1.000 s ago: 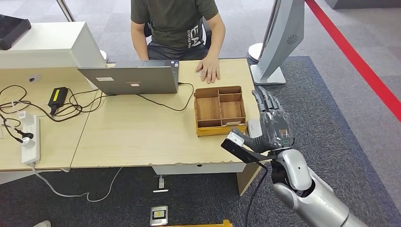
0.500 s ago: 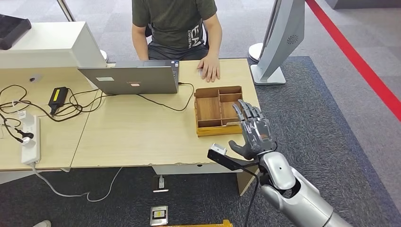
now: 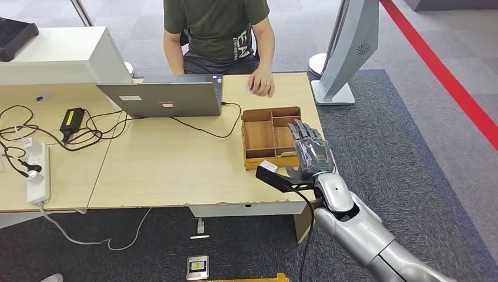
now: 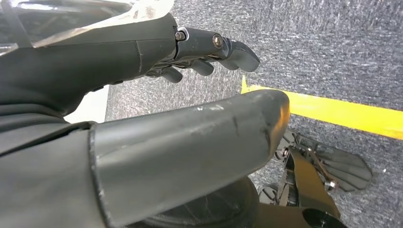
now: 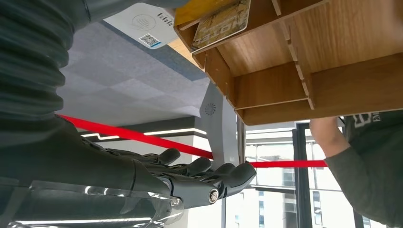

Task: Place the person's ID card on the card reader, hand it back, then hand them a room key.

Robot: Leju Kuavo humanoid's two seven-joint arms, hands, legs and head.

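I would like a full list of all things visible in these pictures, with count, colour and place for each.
wooden tray: one, brown, compartmented, on the desk's right part
card: one, yellowish, lying in a tray compartment
laptop: one, grey, at the desk's far side, before the person
power adapter: one, black, among black cables on the left desk
power strip: one, white, left desk edge
desk: light wood
white stand: one, on the floor beyond the desk's right end
person: one, dark green shirt, seated opposite, a hand on the desk
right hand: grey, fingers apart, over the tray's right edge
left hand: dark, above grey carpet
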